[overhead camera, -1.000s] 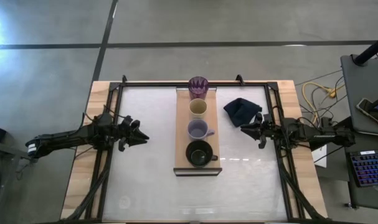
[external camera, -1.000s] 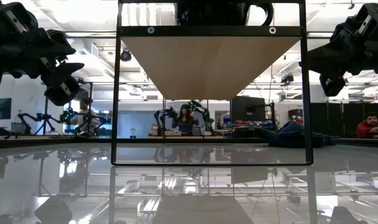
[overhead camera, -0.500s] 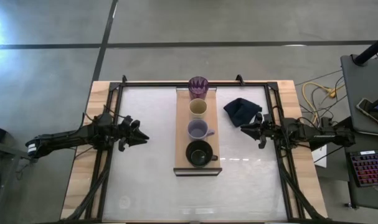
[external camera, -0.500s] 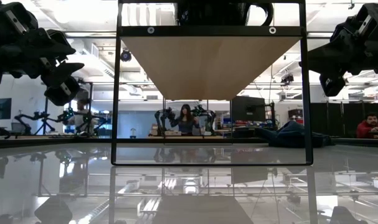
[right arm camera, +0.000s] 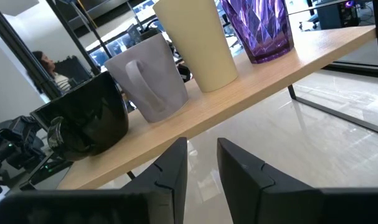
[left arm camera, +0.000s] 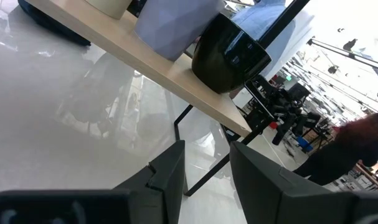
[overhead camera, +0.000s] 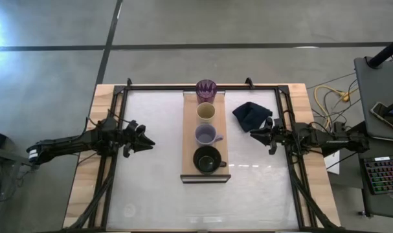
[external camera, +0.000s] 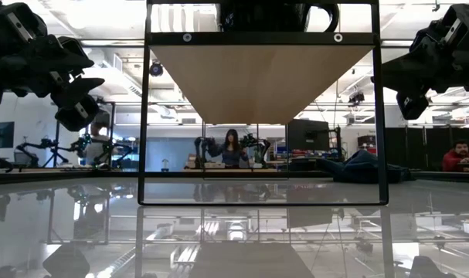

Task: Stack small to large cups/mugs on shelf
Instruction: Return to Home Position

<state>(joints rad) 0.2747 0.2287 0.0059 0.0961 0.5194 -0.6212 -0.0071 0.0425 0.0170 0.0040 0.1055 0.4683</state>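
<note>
Nothing on the table moved: tumbler (overhead camera: 206, 88), beige cup (overhead camera: 205, 112), lavender mug (overhead camera: 205, 134), black mug (overhead camera: 207, 158) line the shelf (overhead camera: 188, 129) — hard, slick, likely best gripped at rims; left gripper (overhead camera: 147, 142), right gripper (overhead camera: 253, 134) flank it, jaws slightly apart.

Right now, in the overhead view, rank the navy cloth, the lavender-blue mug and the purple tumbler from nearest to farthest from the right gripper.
From the right gripper, at the table's right side:
1. Navy cloth: just beside the gripper, on the tabletop, off the shelf.
2. Lavender-blue mug: mid-shelf, level with the gripper.
3. Purple tumbler: at one end of the shelf.
</note>
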